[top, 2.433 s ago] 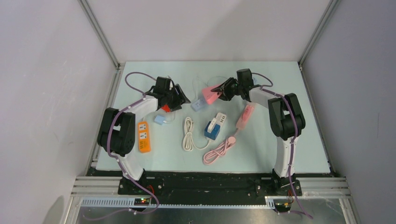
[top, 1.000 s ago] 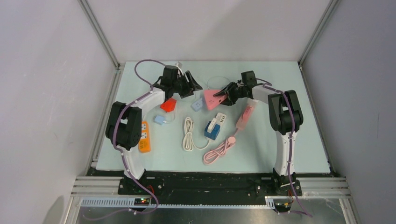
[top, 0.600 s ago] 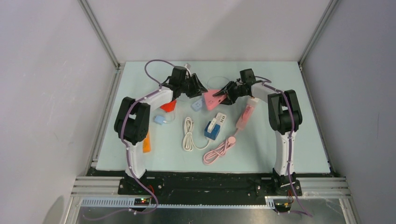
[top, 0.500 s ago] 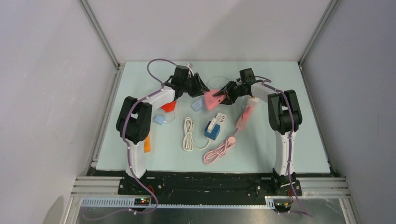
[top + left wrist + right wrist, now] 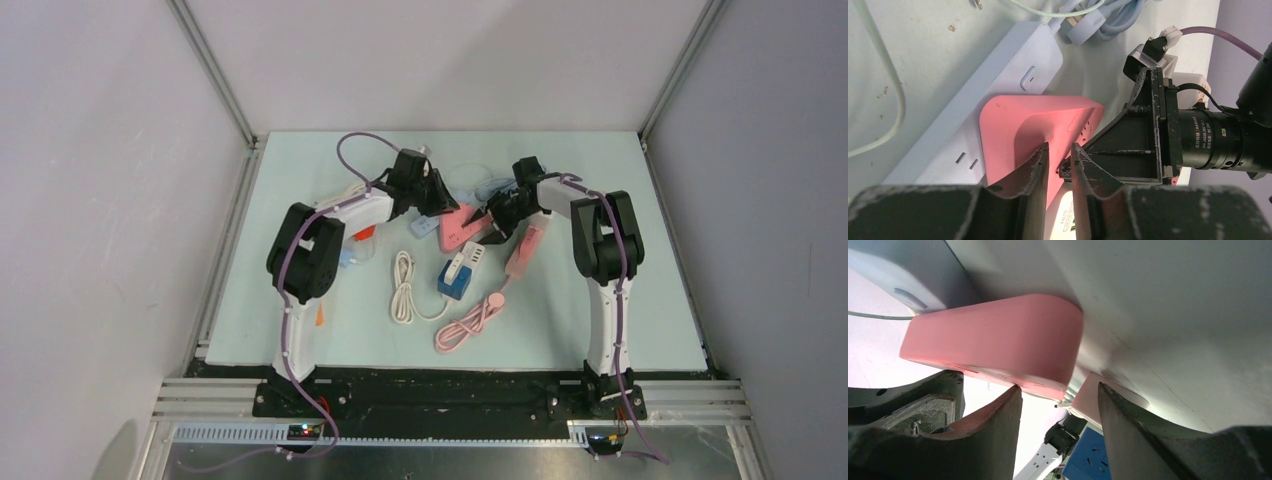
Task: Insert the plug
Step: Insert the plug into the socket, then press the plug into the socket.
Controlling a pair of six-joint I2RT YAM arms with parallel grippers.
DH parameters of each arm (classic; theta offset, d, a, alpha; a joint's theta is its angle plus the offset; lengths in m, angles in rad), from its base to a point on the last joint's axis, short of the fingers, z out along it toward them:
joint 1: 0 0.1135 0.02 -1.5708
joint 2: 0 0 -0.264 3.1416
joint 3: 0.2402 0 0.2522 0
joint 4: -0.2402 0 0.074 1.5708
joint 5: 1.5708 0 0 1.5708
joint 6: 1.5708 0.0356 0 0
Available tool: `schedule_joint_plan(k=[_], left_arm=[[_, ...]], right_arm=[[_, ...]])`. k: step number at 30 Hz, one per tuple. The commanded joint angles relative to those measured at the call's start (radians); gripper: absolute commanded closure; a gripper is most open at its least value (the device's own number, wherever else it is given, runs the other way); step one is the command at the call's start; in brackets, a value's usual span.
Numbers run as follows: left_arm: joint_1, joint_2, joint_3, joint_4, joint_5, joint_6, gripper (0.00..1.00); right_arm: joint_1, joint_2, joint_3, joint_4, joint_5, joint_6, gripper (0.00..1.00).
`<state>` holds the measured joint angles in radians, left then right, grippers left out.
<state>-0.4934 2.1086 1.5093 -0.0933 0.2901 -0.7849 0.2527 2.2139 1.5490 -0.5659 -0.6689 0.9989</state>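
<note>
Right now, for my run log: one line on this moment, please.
left gripper: nearly shut above pink triangular plastic block | right gripper: open at its edge | block overlapping pale-blue power strip

Left wrist view: two lines of small white print run along the black camera lens barrel (image 5: 1205, 137), too fine to read with certainty. Nothing legible in the other views.

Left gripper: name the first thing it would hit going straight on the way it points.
The pink socket block; the left gripper's tips sit at its near edge, possibly touching. A finger of the right gripper lies close beside that line, so depth leaves some doubt.
</note>
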Motion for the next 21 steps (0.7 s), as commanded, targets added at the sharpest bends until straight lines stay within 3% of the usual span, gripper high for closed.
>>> schedule_joint_plan(k=[1,4,12,18,21], left_arm=[[-0.002,0.016,0.012,-0.034,-0.054,0.022,0.74],[-0.002,0.021,0.025,-0.045,-0.058,0.023,0.74],[0.006,-0.006,0.109,-0.099,-0.047,0.044,0.73],[0.044,-0.071,0.139,-0.117,-0.011,0.069,0.68],[0.076,-0.094,0.138,-0.125,-0.025,0.101,0.65]], right_arm=[[-0.003,0.069,0.002,-0.089,0.197,-0.019,0.4],[-0.005,0.074,0.024,-0.103,0.2,-0.03,0.39],[-0.008,-0.001,0.077,-0.134,0.225,-0.082,0.23],[-0.003,-0.092,0.097,-0.16,0.244,-0.122,0.22],[0.003,-0.153,0.06,-0.102,0.221,-0.149,0.28]])
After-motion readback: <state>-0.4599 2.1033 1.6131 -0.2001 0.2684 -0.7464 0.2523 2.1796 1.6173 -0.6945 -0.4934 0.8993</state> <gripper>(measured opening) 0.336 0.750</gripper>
